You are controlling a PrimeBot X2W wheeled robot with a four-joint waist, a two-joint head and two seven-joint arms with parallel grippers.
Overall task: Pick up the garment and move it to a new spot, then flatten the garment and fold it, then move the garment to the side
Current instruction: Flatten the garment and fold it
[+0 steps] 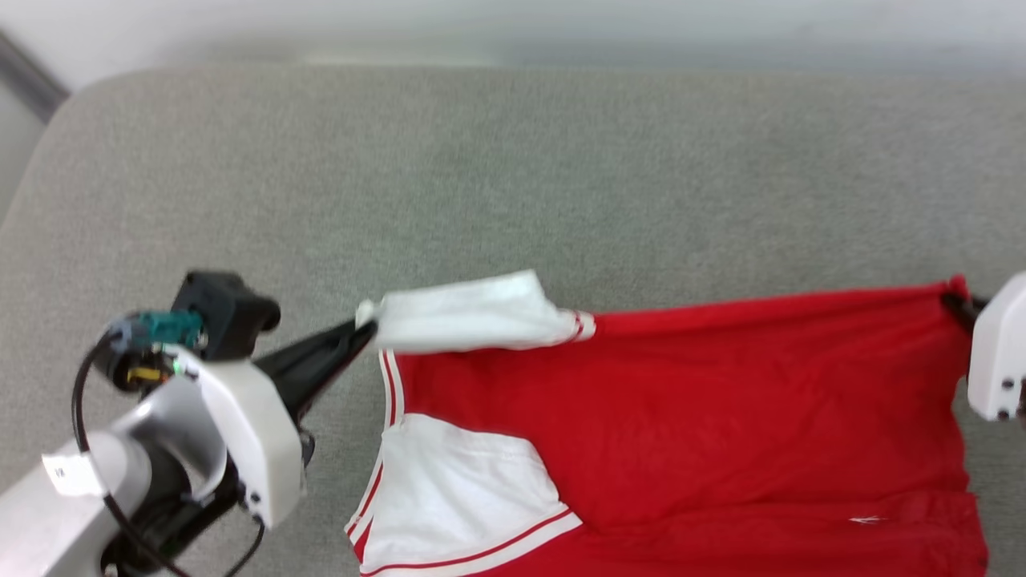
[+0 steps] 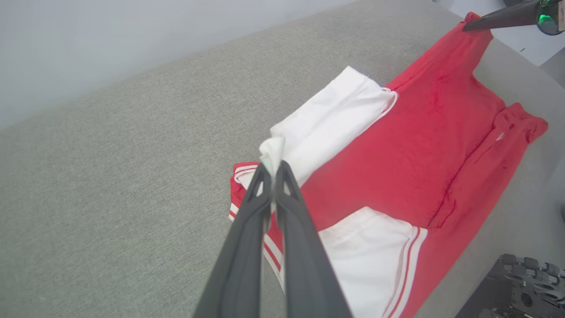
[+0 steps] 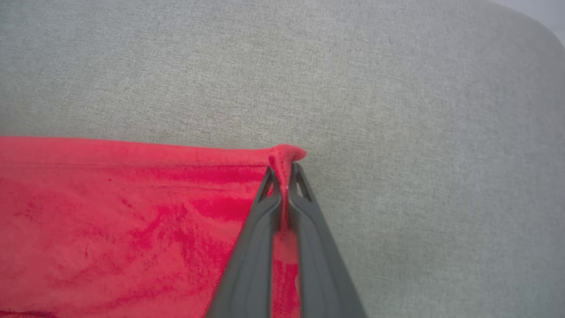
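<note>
The garment (image 1: pixel 705 401) is a red T-shirt with white sleeves and red-white striped trim, spread across the grey cushion with its plain red side up. My left gripper (image 1: pixel 362 327) is shut on the tip of the far white sleeve (image 2: pixel 326 123), pinching a fold of white cloth between its fingers (image 2: pixel 247 229). My right gripper (image 3: pixel 282 173) is shut on the far red corner of the garment (image 3: pixel 132 221) at the right. The stretched far edge runs straight between the two grips. The near white sleeve (image 1: pixel 457 497) lies flat.
A grey fabric cushion (image 1: pixel 513 176) carries everything and reaches well beyond the garment at the back and left. Its rounded far left corner meets a pale wall. A dark metal part (image 2: pixel 521 282) shows at the lower right of the left wrist view.
</note>
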